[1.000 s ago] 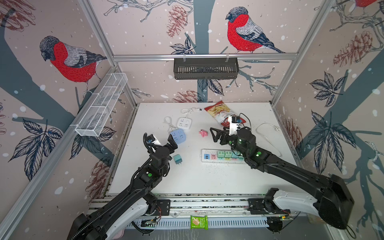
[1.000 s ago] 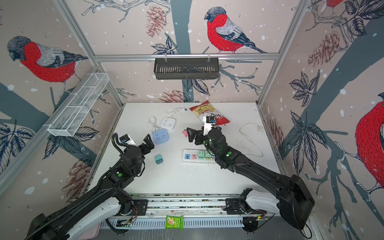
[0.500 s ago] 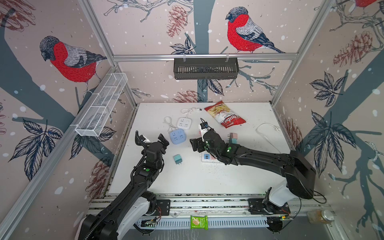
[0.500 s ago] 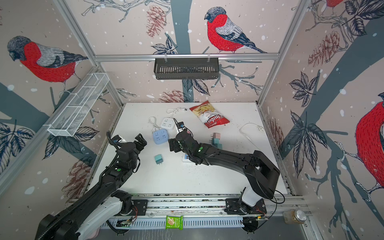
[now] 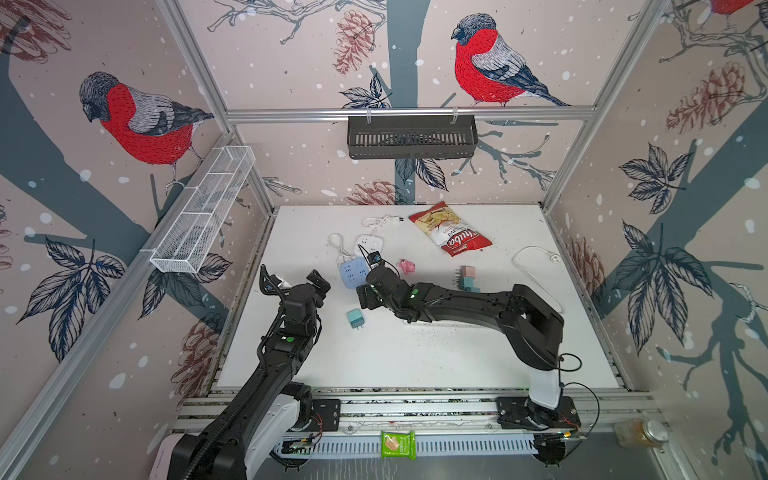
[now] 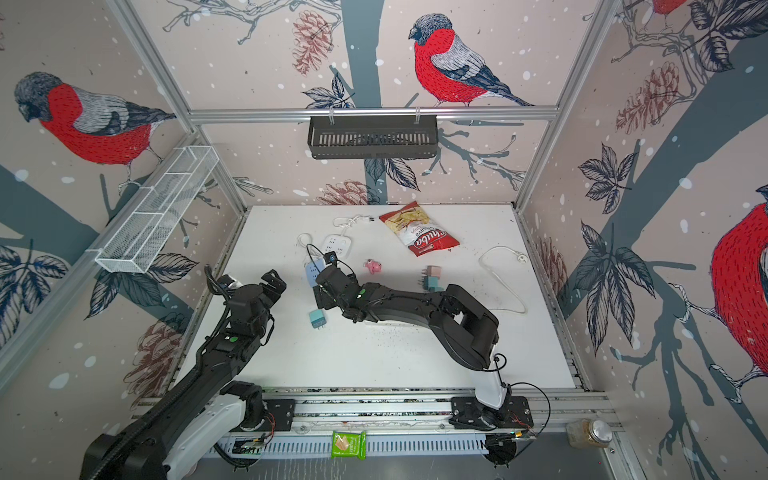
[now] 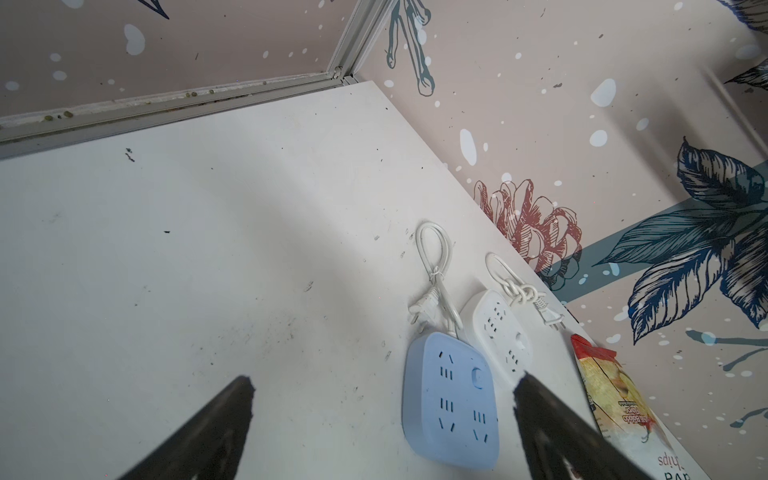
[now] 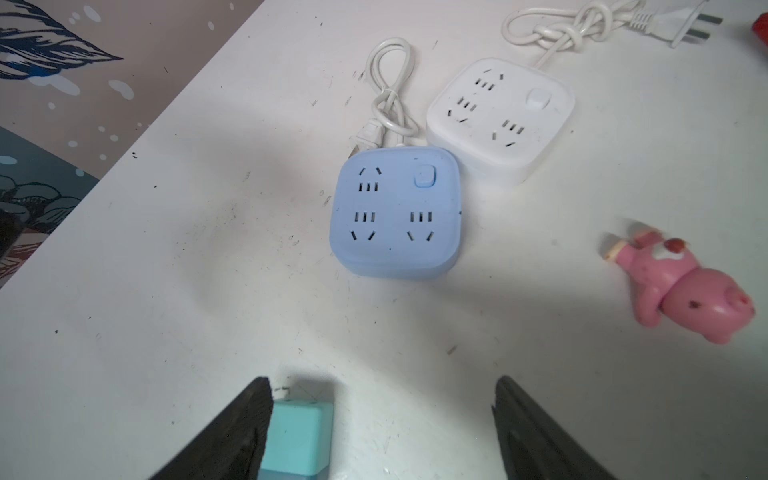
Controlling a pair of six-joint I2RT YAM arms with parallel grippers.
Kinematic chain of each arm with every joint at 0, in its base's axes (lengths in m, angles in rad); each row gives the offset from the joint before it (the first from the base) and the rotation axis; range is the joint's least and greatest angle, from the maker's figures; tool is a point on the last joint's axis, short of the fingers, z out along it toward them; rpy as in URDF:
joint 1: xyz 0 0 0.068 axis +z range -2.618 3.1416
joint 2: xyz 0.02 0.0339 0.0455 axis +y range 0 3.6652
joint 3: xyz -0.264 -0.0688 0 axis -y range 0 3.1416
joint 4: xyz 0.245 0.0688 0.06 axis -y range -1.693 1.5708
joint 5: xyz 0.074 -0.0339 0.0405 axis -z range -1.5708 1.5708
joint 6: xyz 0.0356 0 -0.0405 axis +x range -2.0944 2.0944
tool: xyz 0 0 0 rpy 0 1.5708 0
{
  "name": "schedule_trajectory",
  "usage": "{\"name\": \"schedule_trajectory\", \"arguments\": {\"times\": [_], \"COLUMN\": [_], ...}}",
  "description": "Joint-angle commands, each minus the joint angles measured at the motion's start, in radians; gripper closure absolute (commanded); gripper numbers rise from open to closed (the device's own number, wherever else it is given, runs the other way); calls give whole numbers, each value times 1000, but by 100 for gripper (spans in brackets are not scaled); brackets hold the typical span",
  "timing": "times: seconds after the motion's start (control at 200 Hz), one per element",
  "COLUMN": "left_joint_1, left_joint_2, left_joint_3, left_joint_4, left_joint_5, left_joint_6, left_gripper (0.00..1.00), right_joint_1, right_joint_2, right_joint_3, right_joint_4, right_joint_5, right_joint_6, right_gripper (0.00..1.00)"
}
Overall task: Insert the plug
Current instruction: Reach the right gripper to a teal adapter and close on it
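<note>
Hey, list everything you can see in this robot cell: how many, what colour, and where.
plug: 1, teal, table, in front of blue socket
blue socket: 1, blue, mid-left table
white socket: 1, white, just behind blue socket
pig toy: 1, pink, right of blue socket
chip bag: 1, red and white, back of table
spare plugs: 2, pink and teal, right of pig toy
cable: 1, white, table's right side
wire basket: 1, white, left wall
black basket: 1, black, back rail
snack packet: 1, green, front rail
jar: 1, clear, front right, off table
table: 1, white
left gripper: 1, black, open
right gripper: 1, black, open, over plug
</note>
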Motion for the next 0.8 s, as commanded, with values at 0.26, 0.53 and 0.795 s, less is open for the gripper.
{"name": "schedule_trajectory", "arguments": {"times": [0.26, 0.53, 0.795], "left_joint_1": [5, 5, 5], "left_joint_2": [-35, -59, -74], "left_joint_3": [-10, -36, -48], "left_joint_4": [-13, 7, 17], "left_joint_5": [-22, -30, -36], "left_joint_6": [-39, -58, -63], "left_gripper": [2, 2, 2], "right_joint_1": [52, 85, 110], "right_joint_2": [140, 185, 224], "right_joint_3": [134, 137, 148], "right_joint_4": [-81, -89, -113], "right_joint_5": [-24, -36, -45], "right_joint_6": [31, 39, 49], "right_gripper": [16, 19, 22]}}
